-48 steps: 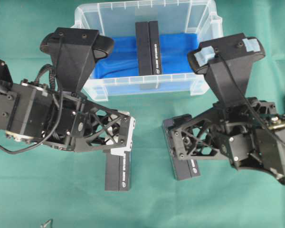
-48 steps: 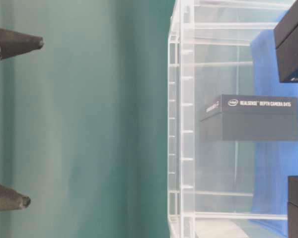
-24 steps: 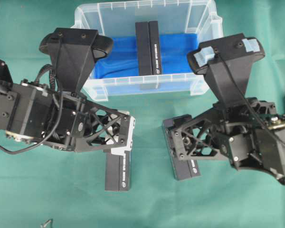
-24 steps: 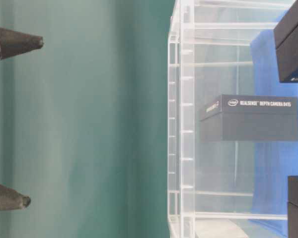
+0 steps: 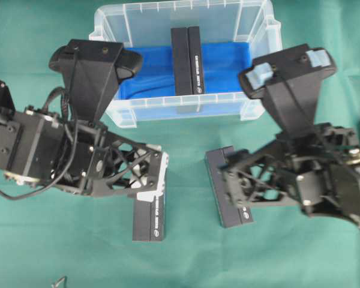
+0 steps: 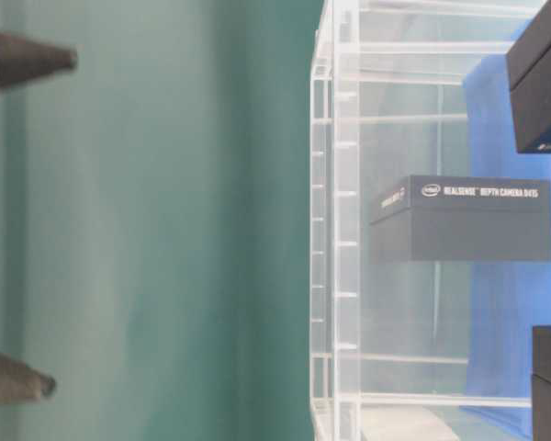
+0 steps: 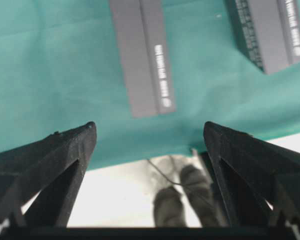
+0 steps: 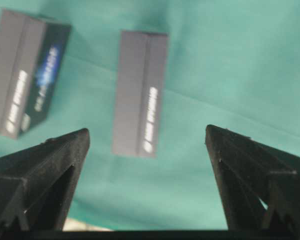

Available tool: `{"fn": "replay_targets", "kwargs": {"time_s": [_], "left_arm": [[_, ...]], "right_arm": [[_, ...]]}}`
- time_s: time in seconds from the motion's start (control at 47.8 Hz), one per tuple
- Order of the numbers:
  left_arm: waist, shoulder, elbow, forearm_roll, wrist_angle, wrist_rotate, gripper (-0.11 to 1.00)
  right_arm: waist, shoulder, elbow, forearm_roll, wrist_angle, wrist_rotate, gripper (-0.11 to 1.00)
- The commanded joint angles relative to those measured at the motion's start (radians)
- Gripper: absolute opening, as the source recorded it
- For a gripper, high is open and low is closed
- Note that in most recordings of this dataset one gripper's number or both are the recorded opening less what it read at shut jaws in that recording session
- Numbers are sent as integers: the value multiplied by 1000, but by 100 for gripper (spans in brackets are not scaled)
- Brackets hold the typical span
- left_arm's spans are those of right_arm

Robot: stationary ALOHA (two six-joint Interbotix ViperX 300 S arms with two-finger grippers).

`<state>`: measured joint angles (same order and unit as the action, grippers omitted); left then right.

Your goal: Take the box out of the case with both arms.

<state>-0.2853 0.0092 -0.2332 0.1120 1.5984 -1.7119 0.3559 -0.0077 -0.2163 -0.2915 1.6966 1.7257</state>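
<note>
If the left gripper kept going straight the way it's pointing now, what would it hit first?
The open left gripper points down at the table. Straight ahead, the dark box lying on the green cloth looks like the first contact, roughly between its fingers, though depth is hard to judge and it may land on cloth just short of it.

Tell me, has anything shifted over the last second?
Barely. The right gripper tilted slightly, and the left gripper edged a little; both stay wide open, holding nothing. The two black rectangular cardboard boxes on the green cloth and the one in the clear plastic case stayed put.
</note>
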Motion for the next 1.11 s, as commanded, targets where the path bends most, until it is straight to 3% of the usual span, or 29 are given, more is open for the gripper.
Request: {"fn": "replay_targets", "kwargs": {"time_s": [0.0, 0.355, 0.648, 1.087], "left_arm": [[-17, -49, 12, 2, 11, -5, 90], [-75, -219, 207, -2, 37, -107, 90], [-146, -347, 359, -9, 34, -215, 90], [-152, -356, 370, -8, 31, -241, 90]], "right_arm": [[5, -60, 15, 29, 44, 0, 91], [20, -242, 209, 60, 78, 21, 90], [38, -364, 313, 64, 81, 83, 90], [40, -365, 330, 64, 75, 98, 90]]}}
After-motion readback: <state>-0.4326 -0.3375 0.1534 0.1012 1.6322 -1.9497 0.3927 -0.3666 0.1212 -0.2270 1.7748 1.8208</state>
